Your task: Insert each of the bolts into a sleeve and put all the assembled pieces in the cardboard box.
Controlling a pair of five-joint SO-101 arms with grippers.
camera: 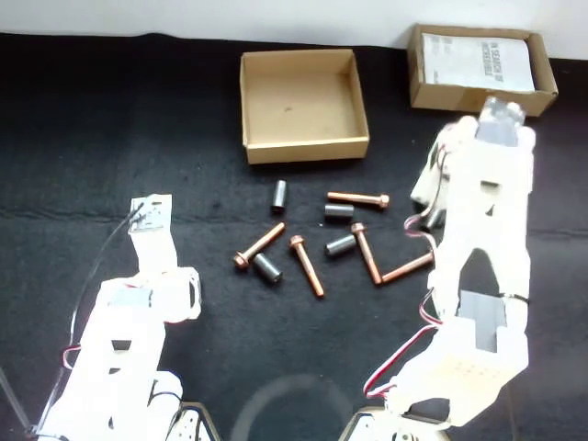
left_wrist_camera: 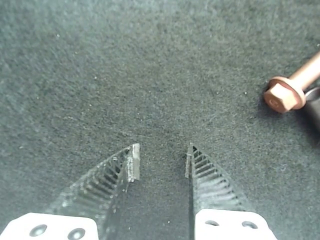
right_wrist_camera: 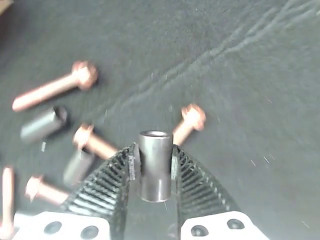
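the right gripper (right_wrist_camera: 154, 156) is clenched on a dark sleeve (right_wrist_camera: 155, 167), which sits between the fingers with its long axis running along them and its open bore facing out past the tips. the left gripper (left_wrist_camera: 161, 161) is released, its jaws apart over the black mat (left_wrist_camera: 150, 60) and holding nothing. in the high view the left gripper sits at 9 o'clock of the loose parts. the nearest bolt (camera: 259, 246) lies at roughly 2 o'clock from it, well apart. that bolt's shank runs from 8 o'clock to 2 o'clock, with the hex head at the 8 o'clock end, towards the left arm. the other bolts (camera: 308, 266) and loose sleeves (camera: 267, 267) are scattered beyond it toward 3 o'clock, where the right arm stands. the cardboard box (camera: 306, 147) is at 12 o'clock of the pile, with no assembled piece in it yet. i judge the left arm the nearer one to that bolt, and it would need to set its jaws across the slanted shank before closing.
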